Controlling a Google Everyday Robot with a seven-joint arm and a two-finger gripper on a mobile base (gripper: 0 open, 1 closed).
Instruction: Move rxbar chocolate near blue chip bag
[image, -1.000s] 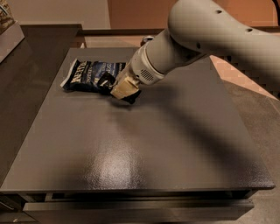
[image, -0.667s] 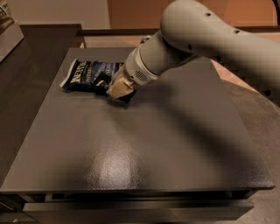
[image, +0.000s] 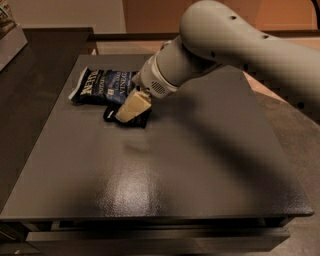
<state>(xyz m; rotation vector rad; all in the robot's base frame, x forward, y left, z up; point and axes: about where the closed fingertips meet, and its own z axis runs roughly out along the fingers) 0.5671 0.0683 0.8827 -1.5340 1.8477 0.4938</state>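
Note:
The blue chip bag (image: 102, 85), dark navy with white lettering, lies flat at the far left of the dark table (image: 165, 170). The rxbar chocolate (image: 141, 120), a small flat black wrapper, lies on the table just in front of the bag's near right edge, close to it or touching it. My gripper (image: 127, 111), with cream-coloured fingers, is right over the bar and covers its middle. The big grey arm reaches in from the upper right.
A lower dark counter (image: 30, 65) runs along the left of the table. A pale shelf edge (image: 10, 42) shows at the top left corner. The floor (image: 300, 145) lies to the right of the table.
The gripper and the black bar under it have moved a little to the left, closer to the chip bag. The arm has swung with them.

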